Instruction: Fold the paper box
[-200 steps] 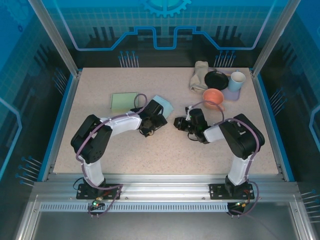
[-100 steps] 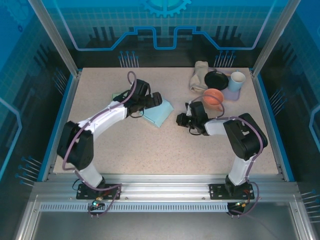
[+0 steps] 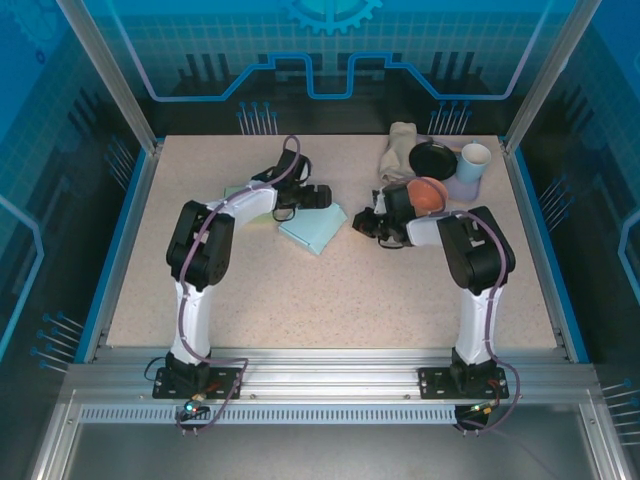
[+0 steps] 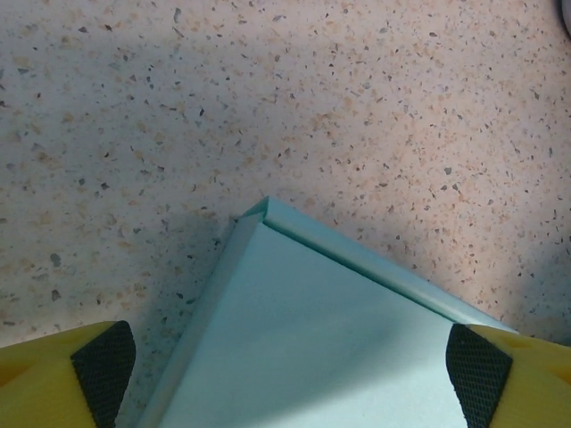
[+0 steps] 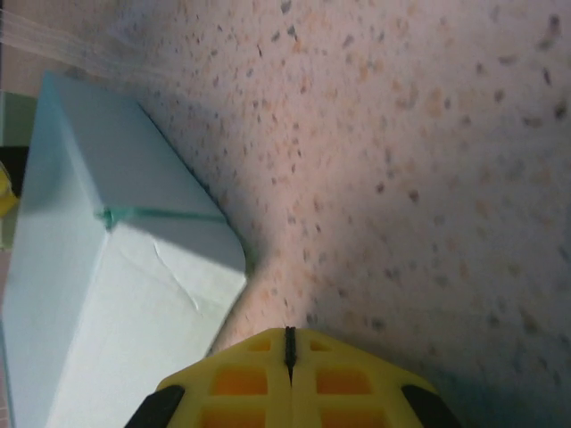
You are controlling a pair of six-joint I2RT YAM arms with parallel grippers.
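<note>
Since half a second ago your left arm (image 3: 200, 250) has swung its elbow inward. Its left gripper (image 3: 316, 197) (image 4: 290, 361) spreads wide over the far corner of the pale blue paper box (image 3: 313, 230) (image 4: 321, 339) (image 5: 98, 267), which lies in the middle of the table (image 3: 330, 300). Your right gripper (image 3: 364, 225) (image 5: 287, 357), fingers pressed together, has crept nearer the orange bowl (image 3: 430, 190). You can't tell what the bowl or the cup (image 3: 473, 160) holds.

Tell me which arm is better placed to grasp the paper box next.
Left, probably: the left claw is open and straddles the paper box, while the right claw is shut beside it.
</note>
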